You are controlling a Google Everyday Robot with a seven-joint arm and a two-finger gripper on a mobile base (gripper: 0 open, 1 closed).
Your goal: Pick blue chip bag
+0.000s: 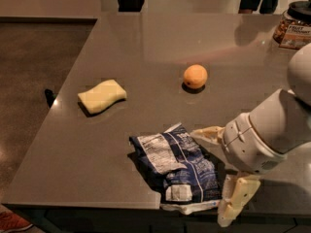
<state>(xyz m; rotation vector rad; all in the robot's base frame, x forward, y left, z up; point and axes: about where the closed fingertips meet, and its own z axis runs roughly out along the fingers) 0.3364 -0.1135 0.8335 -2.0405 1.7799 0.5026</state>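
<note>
Grey desk (146, 42) carries your blue chip bag (170, 161), long axis running far-left to near-right; your gripper (210, 176) sits at its right edge, 2 fingers spread wide.

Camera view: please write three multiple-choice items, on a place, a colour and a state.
1. Where does the blue chip bag lie? A) near the table's front edge B) on the floor C) at the far edge
2. What colour is the sponge? A) green B) pale yellow C) red
3. How is the gripper by the bag? A) shut B) open C) out of view
Answers: A, its sealed end reaches that edge; B, plainly pale yellow; B, fingers stand wide apart.
</note>
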